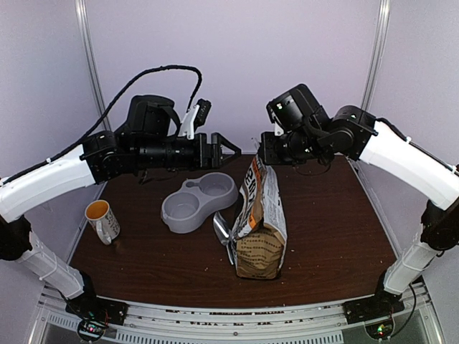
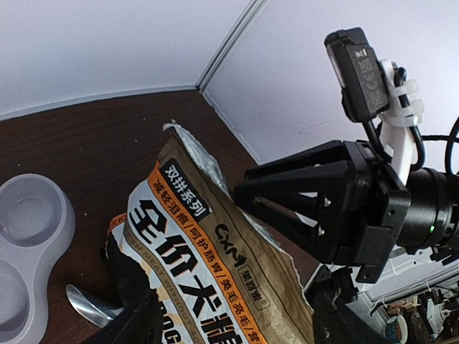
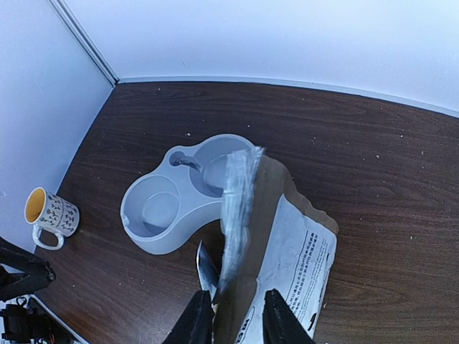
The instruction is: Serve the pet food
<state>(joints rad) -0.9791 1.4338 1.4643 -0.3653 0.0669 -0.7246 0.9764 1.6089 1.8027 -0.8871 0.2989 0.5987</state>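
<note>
The kraft-brown dog food bag stands upright in the middle of the table, its torn top open. No kibble shows. My right gripper is at the bag's top edge; in the right wrist view its fingers are parted around the bag's wall. My left gripper hovers open just left of the bag's top; in the left wrist view its fingers are spread wide on either side of the printed bag front. The metal scoop lies beside the bag.
The grey double bowl sits empty left of the bag and also shows in the right wrist view. A patterned mug stands near the left edge. Walls enclose the back and the sides.
</note>
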